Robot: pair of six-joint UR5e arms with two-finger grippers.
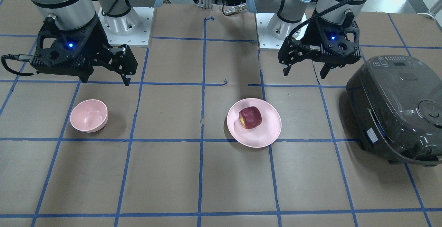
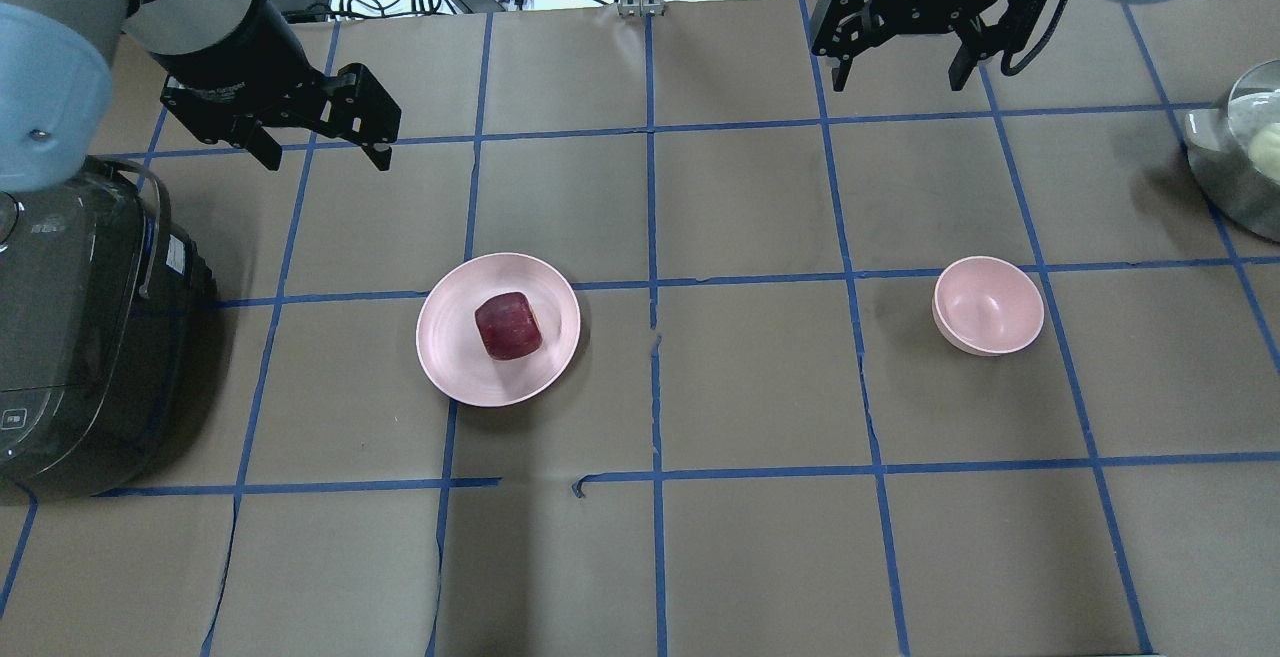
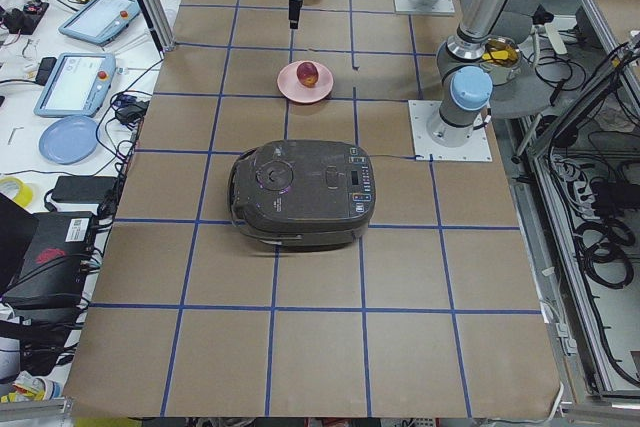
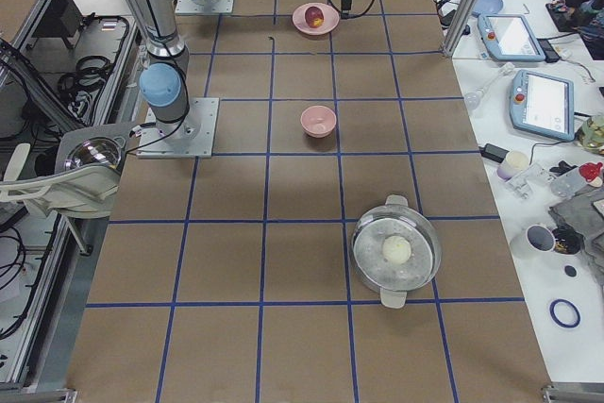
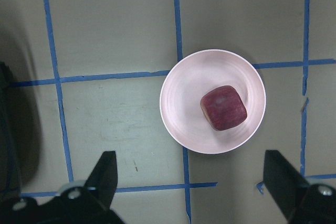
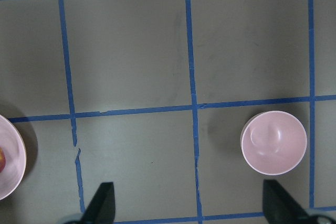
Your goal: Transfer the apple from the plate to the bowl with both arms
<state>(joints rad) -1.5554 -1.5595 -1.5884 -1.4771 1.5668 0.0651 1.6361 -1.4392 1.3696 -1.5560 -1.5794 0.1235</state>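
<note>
The dark red apple (image 1: pixel 250 117) lies on the flat pink plate (image 1: pixel 266 131) near the table's middle; both also show in the overhead view, apple (image 2: pixel 508 325) on plate (image 2: pixel 450 349). The left wrist view looks straight down on the apple (image 5: pixel 223 107) and plate (image 5: pixel 181 106). My left gripper (image 1: pixel 305 75) (image 2: pixel 327 162) is open and empty, high above the table, beside the plate. The small deep pink bowl (image 1: pixel 89 115) (image 2: pixel 988 305) (image 6: pixel 273 142) stands empty. My right gripper (image 1: pixel 105 79) (image 2: pixel 899 84) is open and empty, high above the table near the bowl.
A dark rice cooker (image 1: pixel 397 109) (image 2: pixel 70 337) stands at the table end on my left, close to the left arm. A metal pot (image 2: pixel 1245 157) (image 4: pixel 396 252) with a pale round thing inside sits on my far right. Blue tape lines grid the brown table.
</note>
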